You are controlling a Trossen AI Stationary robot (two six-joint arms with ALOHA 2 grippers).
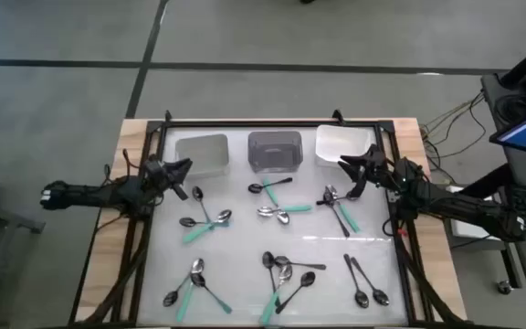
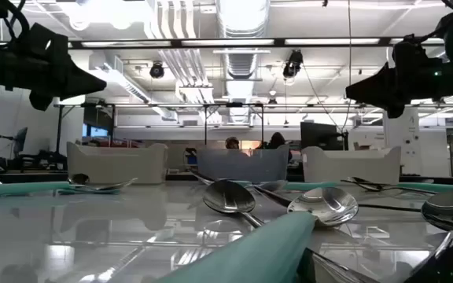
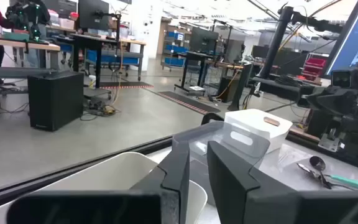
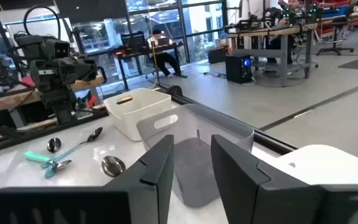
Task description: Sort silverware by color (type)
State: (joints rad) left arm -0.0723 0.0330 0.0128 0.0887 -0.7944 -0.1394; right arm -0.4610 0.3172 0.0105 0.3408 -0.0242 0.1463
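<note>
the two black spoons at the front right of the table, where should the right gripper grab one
Grip across the thin handle near its middle, coming straight down from above. The two black spoons lie flat, side by side, apart from the other piles, handles slanting away from the bowls. The right gripper is open up by the bins, empty.
</note>
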